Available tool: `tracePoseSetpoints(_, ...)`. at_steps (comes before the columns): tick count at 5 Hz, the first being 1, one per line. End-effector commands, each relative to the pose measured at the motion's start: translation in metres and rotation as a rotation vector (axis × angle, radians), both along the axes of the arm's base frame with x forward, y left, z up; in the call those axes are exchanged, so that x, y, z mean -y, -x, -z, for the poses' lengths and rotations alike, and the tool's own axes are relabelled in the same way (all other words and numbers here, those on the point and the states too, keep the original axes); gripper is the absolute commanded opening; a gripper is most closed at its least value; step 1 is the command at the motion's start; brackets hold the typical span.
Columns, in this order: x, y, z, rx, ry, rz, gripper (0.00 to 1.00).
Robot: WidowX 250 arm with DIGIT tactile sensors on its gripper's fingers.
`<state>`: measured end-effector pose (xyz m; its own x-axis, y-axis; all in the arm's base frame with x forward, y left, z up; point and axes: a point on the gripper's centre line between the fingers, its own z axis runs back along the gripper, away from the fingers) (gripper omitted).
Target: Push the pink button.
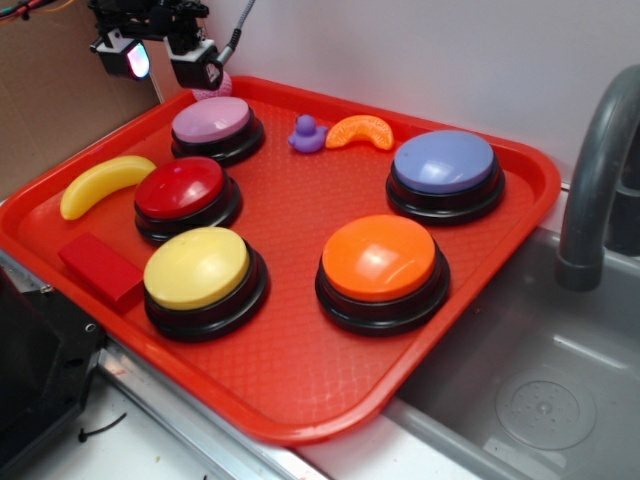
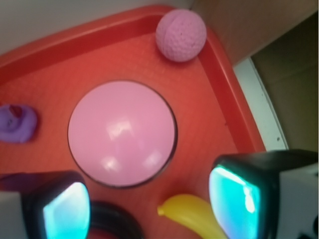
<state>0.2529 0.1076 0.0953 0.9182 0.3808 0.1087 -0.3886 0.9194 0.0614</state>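
**Gripper above tray's far-left corner, pink button below**

Nearest the exterior camera: red tray (image 1: pixel 300 400) on counter, beside sink basin (image 1: pixel 540 400) and grey faucet (image 1: pixel 600 180) at right. Front row on tray: yellow button (image 1: pixel 197 267) left, orange button (image 1: pixel 379 257) right, both on black bases. Red block (image 1: pixel 100 268) just left of yellow button, near tray's left rim.

Middle: red button (image 1: pixel 180 187) directly behind yellow one; yellow banana (image 1: pixel 105 184) just left of it, lying along the rim. Blue-purple button (image 1: pixel 444 162) on the right side, well apart from the left column.

Far: pink button (image 1: pixel 211 120) behind red button, last in the left column, near the far-left corner; cap pale pink, domed, black base. Purple duck (image 1: pixel 307 134) and orange slice (image 1: pixel 361 131) to its right, side by side, apart from it. Small pink ball (image 2: pixel 181 35) in the corner behind the button, mostly hidden by the gripper in the exterior view.

Gripper (image 1: pixel 168 55) raised above the far-left corner, not touching anything. Fingers spread apart, nothing held between them. In the wrist view: both fingertips (image 2: pixel 65 209) at the bottom edge, pads glowing cyan; pink button centred in frame, just beyond the gap; banana tip seen between the fingers; duck at left edge.
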Motion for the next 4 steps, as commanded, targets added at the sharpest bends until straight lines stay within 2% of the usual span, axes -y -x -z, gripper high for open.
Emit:
tracePoseSetpoints(1,-0.015,-0.003,-0.038,0.067,-0.016,-0.035,1.0)
tracePoseSetpoints(2,-0.014,0.0,-0.051,0.077,-0.012,-0.051,1.0)
tracePoseSetpoints(4,-0.012,0.013,-0.07,0.058,-0.018,-0.1,1.0)
